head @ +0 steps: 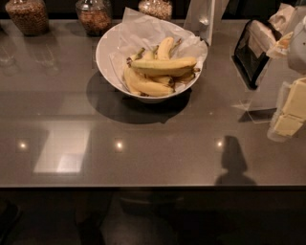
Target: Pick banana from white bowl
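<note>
The white bowl (102, 58), lined with crinkled white paper, stands at the back middle of the grey countertop. Several bananas lie in it. The banana (162, 66), the longest and nearly straight one, pale yellow with dark ends, lies across the top of the pile. Curved, deeper-yellow bananas (146, 86) lie under and around it. My gripper (204, 20), a pale yellowish shape, hangs at the right edge of the view beside the black stand, well to the right of the banana and apart from it.
Three glass jars of brown grains (28, 16) (94, 16) (155, 8) stand along the back edge. A black stand (251, 50) and my gripper's pale finger (289, 112) are at the right. The counter's front edge (153, 186) runs across below.
</note>
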Robot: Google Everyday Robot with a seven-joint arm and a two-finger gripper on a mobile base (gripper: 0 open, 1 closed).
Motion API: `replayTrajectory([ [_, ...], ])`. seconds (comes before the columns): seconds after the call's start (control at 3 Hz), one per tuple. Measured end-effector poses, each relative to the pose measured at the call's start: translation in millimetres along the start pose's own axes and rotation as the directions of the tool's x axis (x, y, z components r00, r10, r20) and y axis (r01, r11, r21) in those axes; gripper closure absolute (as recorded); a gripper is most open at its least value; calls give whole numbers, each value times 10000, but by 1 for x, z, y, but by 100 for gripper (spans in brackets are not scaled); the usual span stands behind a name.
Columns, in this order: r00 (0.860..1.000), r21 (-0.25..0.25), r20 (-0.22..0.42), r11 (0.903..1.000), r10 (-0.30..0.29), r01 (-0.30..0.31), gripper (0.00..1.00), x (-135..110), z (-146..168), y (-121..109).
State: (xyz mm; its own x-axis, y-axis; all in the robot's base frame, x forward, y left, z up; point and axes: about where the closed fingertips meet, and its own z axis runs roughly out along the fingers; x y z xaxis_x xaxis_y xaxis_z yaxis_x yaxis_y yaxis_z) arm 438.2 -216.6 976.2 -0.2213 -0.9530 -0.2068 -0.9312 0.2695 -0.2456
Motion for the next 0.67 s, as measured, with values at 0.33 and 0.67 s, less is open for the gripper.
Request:
replayTrajectory([
  [0.33, 9999, 163, 112, 9998, -105, 103, 0, -5, -1, -3],
  [0.67, 9953, 450, 803, 9977, -538, 503, 0, -27, 2, -19],
])
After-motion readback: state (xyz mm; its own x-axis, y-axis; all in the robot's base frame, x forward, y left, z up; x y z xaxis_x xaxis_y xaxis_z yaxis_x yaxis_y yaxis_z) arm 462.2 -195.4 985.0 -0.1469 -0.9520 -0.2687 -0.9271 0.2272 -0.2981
